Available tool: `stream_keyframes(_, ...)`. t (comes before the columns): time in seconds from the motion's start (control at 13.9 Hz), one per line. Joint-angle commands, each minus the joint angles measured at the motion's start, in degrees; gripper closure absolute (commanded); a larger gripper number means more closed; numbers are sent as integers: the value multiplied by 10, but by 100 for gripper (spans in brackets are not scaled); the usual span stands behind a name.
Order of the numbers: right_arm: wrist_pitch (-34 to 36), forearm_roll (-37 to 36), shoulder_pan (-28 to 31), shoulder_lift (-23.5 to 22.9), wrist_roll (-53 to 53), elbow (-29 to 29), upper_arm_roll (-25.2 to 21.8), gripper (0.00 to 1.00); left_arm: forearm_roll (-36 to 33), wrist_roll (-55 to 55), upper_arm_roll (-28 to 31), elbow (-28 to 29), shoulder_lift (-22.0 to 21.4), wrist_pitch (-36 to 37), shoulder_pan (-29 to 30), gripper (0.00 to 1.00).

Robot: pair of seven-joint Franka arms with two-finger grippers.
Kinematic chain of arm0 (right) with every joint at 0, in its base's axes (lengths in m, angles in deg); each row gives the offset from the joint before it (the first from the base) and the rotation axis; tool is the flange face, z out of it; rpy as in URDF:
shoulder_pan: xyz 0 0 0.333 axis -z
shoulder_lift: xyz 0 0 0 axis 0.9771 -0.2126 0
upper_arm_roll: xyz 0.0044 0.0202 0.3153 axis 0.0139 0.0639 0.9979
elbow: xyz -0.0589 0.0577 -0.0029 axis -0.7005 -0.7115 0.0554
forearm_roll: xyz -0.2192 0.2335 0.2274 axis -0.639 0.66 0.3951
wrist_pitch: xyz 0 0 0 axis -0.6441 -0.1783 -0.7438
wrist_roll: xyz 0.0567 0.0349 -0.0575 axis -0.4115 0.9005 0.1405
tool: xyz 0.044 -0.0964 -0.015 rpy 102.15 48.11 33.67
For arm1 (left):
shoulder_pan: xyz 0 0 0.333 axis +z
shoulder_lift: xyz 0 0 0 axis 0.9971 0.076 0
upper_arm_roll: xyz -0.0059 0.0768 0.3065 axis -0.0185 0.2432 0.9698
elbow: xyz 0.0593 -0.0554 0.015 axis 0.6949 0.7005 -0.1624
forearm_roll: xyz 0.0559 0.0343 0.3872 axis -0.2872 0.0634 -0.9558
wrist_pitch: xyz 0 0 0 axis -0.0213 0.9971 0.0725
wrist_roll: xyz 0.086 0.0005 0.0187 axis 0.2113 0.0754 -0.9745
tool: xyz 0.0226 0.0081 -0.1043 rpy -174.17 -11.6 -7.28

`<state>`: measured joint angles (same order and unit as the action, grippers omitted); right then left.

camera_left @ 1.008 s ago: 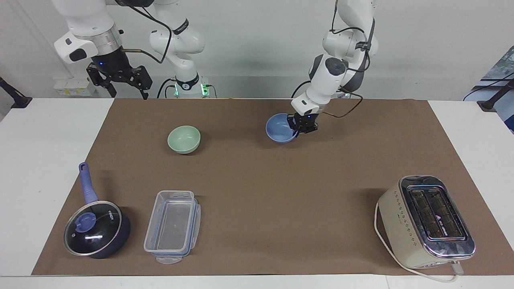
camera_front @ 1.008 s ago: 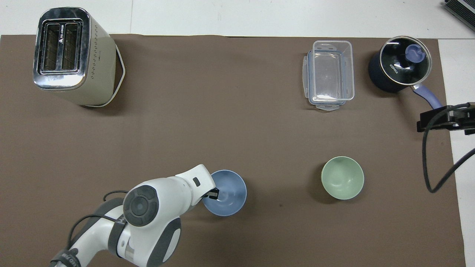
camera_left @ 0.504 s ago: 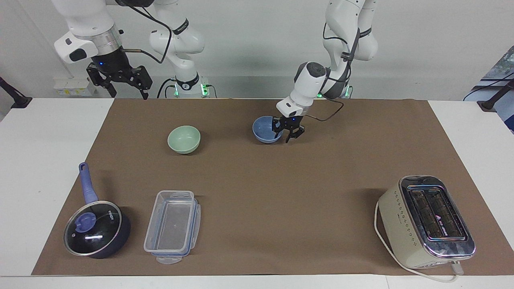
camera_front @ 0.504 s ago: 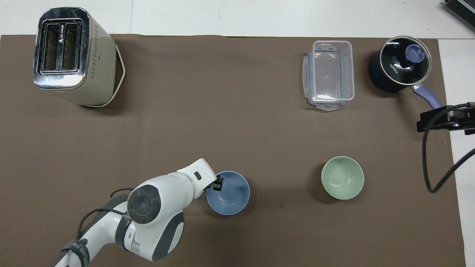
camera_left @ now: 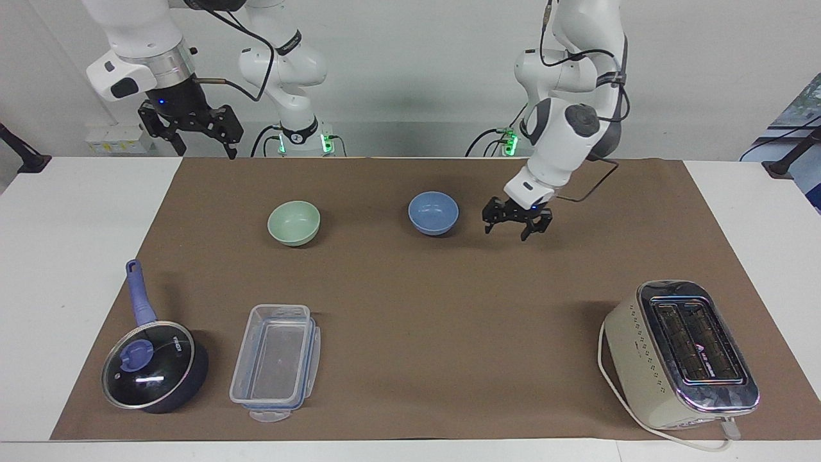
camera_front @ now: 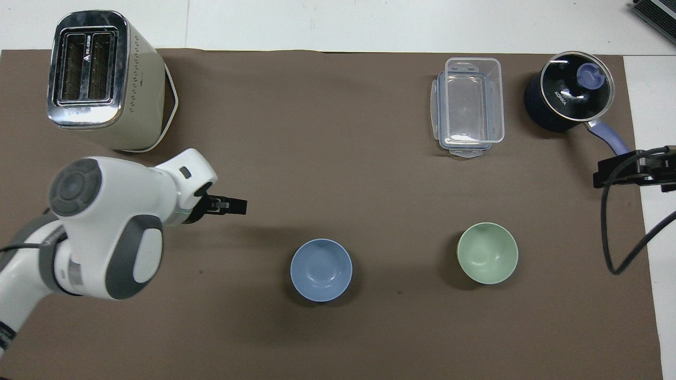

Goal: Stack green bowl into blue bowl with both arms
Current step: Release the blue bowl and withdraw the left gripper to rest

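Blue bowl set down and free; green bowl not yet picked up.

The green bowl (camera_left: 294, 222) sits upright on the brown mat toward the right arm's end of the counter (camera_left: 77, 256), well apart from the blue bowl (camera_left: 433, 212), which stands alone near the mat's middle with nothing touching it. Stacking has not begun, I judge: the next move calls for a grasp on the green bowl's rim, a lift, and a lowering centred into the blue one. The left gripper (camera_left: 517, 226) hangs over bare mat beside the blue bowl, fingers spread apart and empty. The right gripper (camera_left: 190, 131) waits raised over the counter's edge near its base, fingers apart, holding nothing.
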<state>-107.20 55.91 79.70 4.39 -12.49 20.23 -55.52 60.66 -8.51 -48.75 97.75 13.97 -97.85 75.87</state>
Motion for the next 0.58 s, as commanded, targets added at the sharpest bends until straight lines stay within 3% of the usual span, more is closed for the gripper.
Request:
stream_keyframes(0.0, -3, 1, 7, 12, -2, 15, 1, 0, -43, 45, -6, -62, -3, 101, 69, 0)
stream_keyframes(0.22, -5, 2, 7, 12, -2, 16, 1, 0, -71, 68, -5, -131, -7, 188, 134, 0)
stream_keyframes(0.5, -14, 13, 6, 14, -2, 24, 2, 0, -113, 44, -5, -253, 1, 291, 148, 0)
